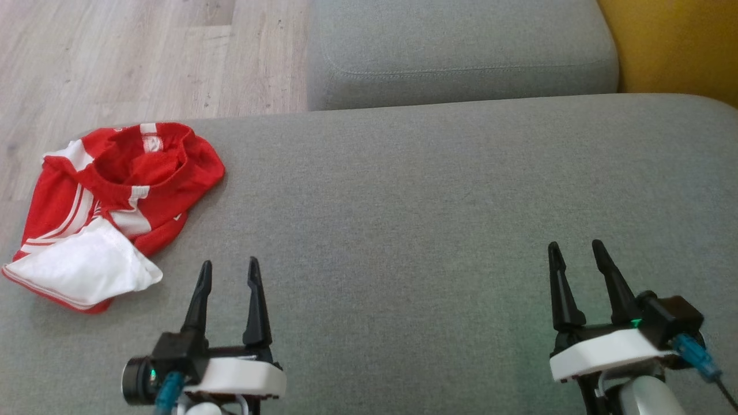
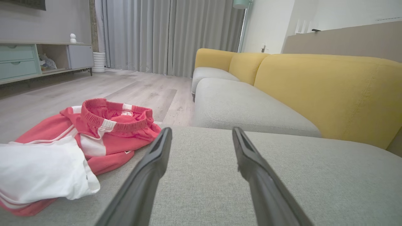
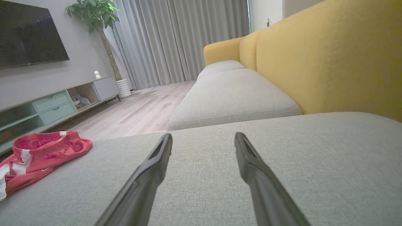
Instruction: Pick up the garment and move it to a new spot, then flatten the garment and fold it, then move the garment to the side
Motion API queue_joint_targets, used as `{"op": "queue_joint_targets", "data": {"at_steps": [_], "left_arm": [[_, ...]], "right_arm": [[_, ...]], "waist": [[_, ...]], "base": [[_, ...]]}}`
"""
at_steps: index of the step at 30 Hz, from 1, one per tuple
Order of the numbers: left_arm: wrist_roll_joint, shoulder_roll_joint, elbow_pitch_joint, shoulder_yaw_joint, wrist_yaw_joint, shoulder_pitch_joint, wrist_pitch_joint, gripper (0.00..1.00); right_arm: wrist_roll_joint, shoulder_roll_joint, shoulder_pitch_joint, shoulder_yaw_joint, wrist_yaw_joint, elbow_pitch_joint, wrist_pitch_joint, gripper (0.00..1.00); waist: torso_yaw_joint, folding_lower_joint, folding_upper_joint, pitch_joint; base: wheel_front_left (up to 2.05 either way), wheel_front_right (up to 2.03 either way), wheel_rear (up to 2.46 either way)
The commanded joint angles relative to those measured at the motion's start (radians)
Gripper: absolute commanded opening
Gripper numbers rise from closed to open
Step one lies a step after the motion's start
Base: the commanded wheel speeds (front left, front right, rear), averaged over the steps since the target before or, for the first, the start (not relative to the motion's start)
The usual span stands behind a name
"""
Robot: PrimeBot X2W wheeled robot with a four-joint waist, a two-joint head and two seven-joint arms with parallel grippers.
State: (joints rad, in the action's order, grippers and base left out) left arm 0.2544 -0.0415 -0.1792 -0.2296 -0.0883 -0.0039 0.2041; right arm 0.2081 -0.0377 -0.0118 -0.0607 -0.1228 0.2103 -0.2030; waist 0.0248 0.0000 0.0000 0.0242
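Here, the garment (image 1: 109, 213), a pair of red shorts with white stripes and a white panel, lies crumpled at about 9 o'clock in the head view. It sits on the left end of a wide grey sofa cushion (image 1: 415, 190), close to the edge where the wooden floor (image 1: 115, 57) begins. Its elastic waistband gapes toward 12 o'clock, and the white panel spreads out at the 6 o'clock end of the heap.

The left claw (image 1: 229, 262) sits at 7 o'clock in that view, fingers pointing to 12 and spread wide, with nothing between them. The shorts lie at 10 o'clock from it, near but apart. In the left wrist view the red cloth fills the 9 o'clock side, just beside the tip of one finger.

The right claw (image 1: 575, 244) is at 5 o'clock, also spread wide and empty, over bare grey fabric and well apart from the shorts. In the right wrist view they show at 8 o'clock.

A second grey cushion (image 1: 461, 52) lies at 12 o'clock, with the yellow backrest (image 1: 674, 46) at 1 o'clock. The right wrist view also shows grey curtains (image 3: 176, 37), a low cabinet (image 3: 53, 103) with pale green drawers at 9 o'clock, and a potted plant (image 3: 94, 12).
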Motion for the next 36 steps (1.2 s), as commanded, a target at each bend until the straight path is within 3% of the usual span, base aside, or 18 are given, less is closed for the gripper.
{"op": "queue_joint_targets", "data": {"at_steps": [1, 15, 36], "left_arm": [[-0.036, -0.008, 0.033, 0.014, -0.006, -0.055, 0.017, 1.0], [-0.165, -0.009, 0.019, -0.009, -0.025, -0.058, 0.058, 1.0], [-0.16, -0.009, 0.003, -0.009, -0.026, -0.06, 0.058, 1.0]], "right_arm": [[-0.038, -0.011, 0.045, -0.026, -0.007, -0.03, -0.018, 1.0], [-0.192, -0.013, 0.047, -0.035, -0.008, -0.02, -0.059, 1.0], [-0.187, -0.013, 0.047, -0.025, -0.008, -0.011, -0.059, 1.0]], "waist": [[0.0, 0.0, 0.0, 0.001], [0.0, 0.0, 0.0, 0.008], [-0.003, 0.0, 0.0, 0.001]], "base": [[0.0, 0.0, 0.0], [0.0, 0.0, 0.0], [0.0, 0.0, 0.0]]}}
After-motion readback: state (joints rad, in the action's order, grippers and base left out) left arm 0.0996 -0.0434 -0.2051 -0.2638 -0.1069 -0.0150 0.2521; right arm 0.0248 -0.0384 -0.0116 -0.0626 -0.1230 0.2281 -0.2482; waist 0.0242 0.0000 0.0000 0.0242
